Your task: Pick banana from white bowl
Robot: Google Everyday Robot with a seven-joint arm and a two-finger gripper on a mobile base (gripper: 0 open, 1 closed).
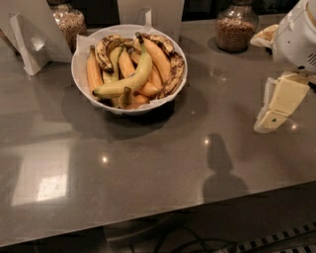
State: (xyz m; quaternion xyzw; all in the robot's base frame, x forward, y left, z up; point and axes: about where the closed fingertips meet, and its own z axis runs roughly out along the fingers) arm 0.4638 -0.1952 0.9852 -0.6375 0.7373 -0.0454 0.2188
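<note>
The long curved yellow-green banana (132, 79) lies across the top of the pile in the white bowl (79, 74), with its dark stem toward the back. The bowl stands at the back left of the grey table and also holds several shorter orange-yellow and brown-spotted bananas. My gripper (267, 124) hangs above the table at the right edge of the view. It is well to the right of the bowl, holds nothing and touches nothing.
Two glass jars of brown contents stand at the back, one on the left (69, 22) and one on the right (236, 27). A white folded stand (29, 39) is at the far left and a white card holder (150, 15) is behind the bowl. The table's front edge (197, 207) runs along the bottom.
</note>
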